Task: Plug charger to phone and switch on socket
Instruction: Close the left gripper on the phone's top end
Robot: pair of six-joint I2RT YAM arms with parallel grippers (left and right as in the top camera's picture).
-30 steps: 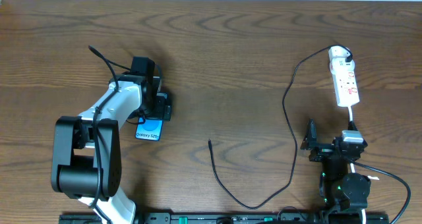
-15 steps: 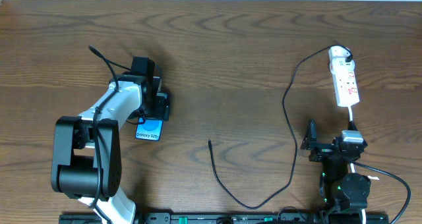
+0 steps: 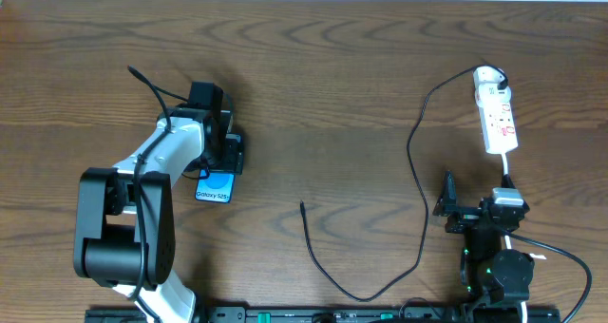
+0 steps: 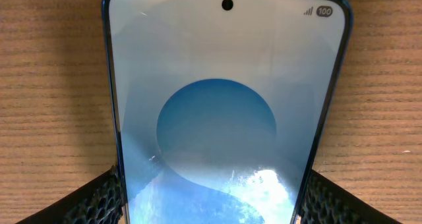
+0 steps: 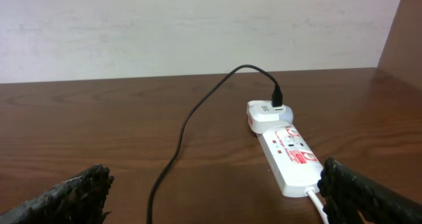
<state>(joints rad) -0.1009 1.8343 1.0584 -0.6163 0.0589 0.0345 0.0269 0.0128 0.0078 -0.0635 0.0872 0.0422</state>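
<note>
The phone [image 3: 215,187] lies flat on the table at the left, blue screen up, and fills the left wrist view [image 4: 224,85]. My left gripper [image 3: 229,158] straddles its middle, a finger pressed to each long edge [image 4: 212,188]. The charger [image 3: 423,199] is a thin black cable. It runs from the white plug at the far end of the socket [image 3: 498,117], loops down the table, and its free tip [image 3: 302,206] lies at the centre. My right gripper [image 3: 464,214] is open and empty, just short of the socket [image 5: 290,155], with the cable [image 5: 188,122] in front of it.
The socket's white cord [image 3: 506,166] runs toward the right arm's base. A pale wall stands behind the table's far edge in the right wrist view [image 5: 198,26]. Bare wood lies between the phone and the charger tip.
</note>
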